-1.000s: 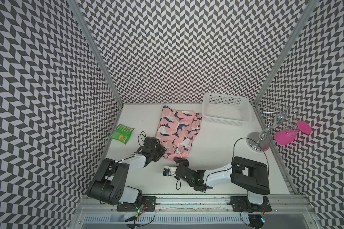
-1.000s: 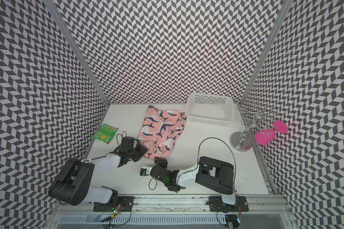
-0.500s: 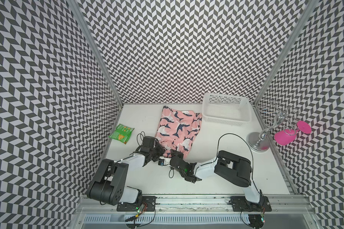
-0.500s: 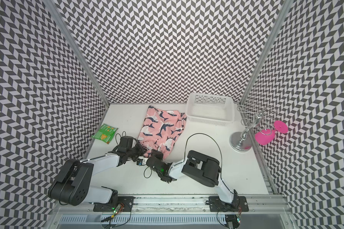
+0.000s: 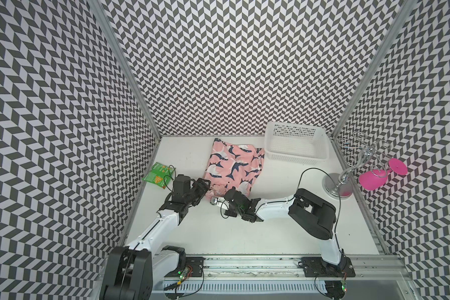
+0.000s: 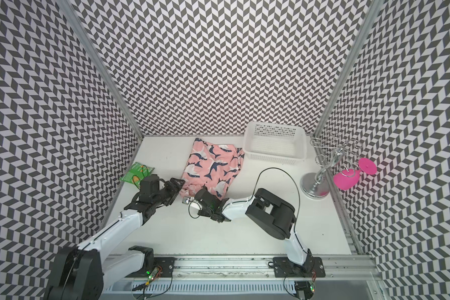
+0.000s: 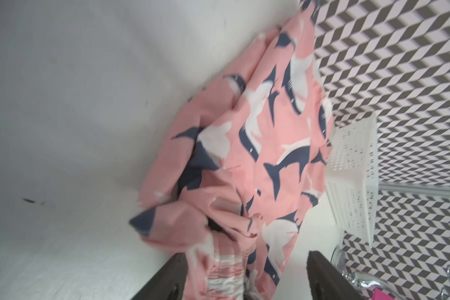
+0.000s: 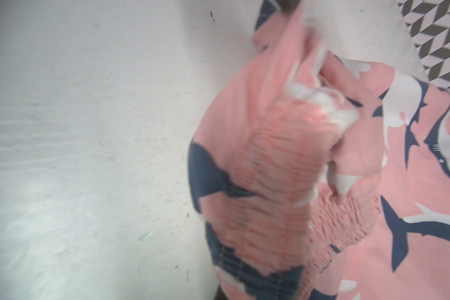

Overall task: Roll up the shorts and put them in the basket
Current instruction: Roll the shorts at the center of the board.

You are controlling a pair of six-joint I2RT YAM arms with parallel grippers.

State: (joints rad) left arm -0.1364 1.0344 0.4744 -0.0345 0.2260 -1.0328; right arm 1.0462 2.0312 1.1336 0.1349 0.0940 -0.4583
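Moved: right tool (image 5: 223, 192) up to shorts (image 5: 234, 163) waistband, frame centre, clamped on it; left tool (image 5: 206, 186) now spread open alongside.

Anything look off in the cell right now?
Nothing is spilled or broken. Only the shorts stand out: the near waistband end is bunched into a crumpled heap, while the rest lies flat. The pink glass hangs tilted from the silver rack, which seems intended.

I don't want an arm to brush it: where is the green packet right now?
In both top views the green packet lies flat on the white table, close to the left wall and to the left of the shorts.
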